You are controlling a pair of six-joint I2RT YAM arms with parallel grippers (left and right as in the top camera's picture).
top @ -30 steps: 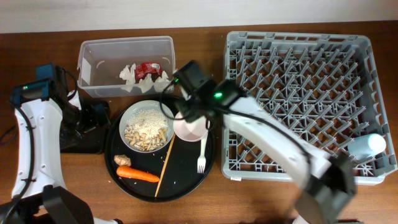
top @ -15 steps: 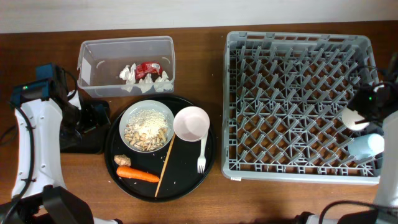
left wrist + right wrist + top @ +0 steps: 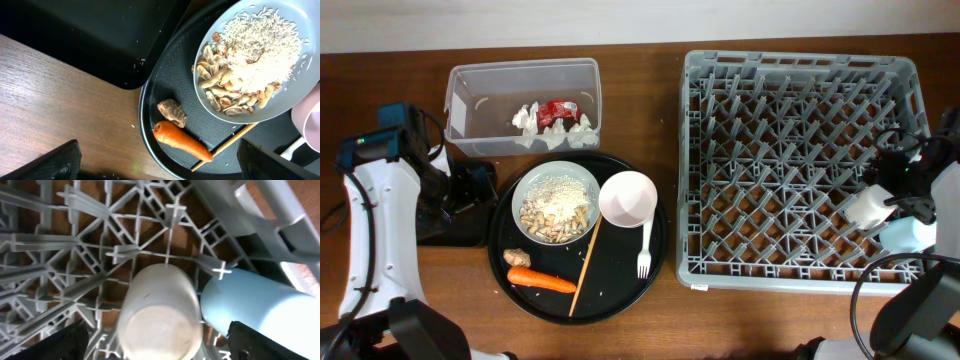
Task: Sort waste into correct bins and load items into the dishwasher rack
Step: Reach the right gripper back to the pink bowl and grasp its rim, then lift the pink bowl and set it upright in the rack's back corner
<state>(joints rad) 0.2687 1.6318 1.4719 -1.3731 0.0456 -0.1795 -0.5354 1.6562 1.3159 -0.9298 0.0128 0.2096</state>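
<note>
Since half a second back, the small white cup (image 3: 867, 208) has come a little left and nearer in the dishwasher rack (image 3: 800, 70). My right hand (image 3: 159, 336) is spread, and the cup lies between its fingers without touching them, just beside the light blue cup (image 3: 910, 235) at the rack's right wall. The rack is free further left. My left hand (image 3: 157, 157), also spread, hasn't moved and hangs by the round black tray's left edge.

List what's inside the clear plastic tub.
Inside the clear tub lie crumpled white napkins and a small red wrapper, bunched toward its right side. Anything beneath that pile is covered and cannot be seen.
</note>
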